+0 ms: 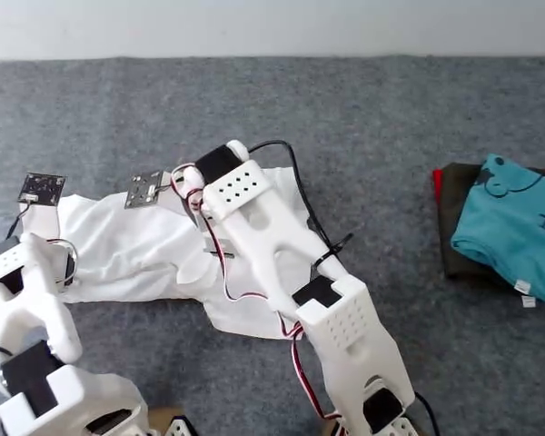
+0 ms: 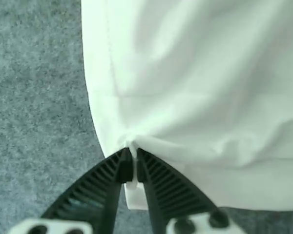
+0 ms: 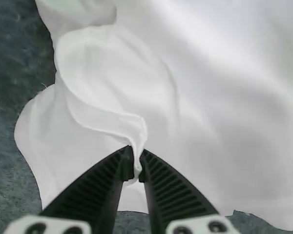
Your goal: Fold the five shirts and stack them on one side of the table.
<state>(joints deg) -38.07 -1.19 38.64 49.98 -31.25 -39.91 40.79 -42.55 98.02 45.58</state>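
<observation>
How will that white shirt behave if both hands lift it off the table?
Probably floppy: the white shirt bunches into a ridge where the right hand pinches it. Likely light, since the left hand holds just an edge fold. It may sag between them.

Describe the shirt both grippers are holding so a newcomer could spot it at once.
On the grey table, look left of centre in the high view. The white shirt lies there crumpled and unfolded, pinched by the left gripper and right gripper. Unlike it, the teal shirt and dark shirt sit folded in a stack at the right edge.
</observation>
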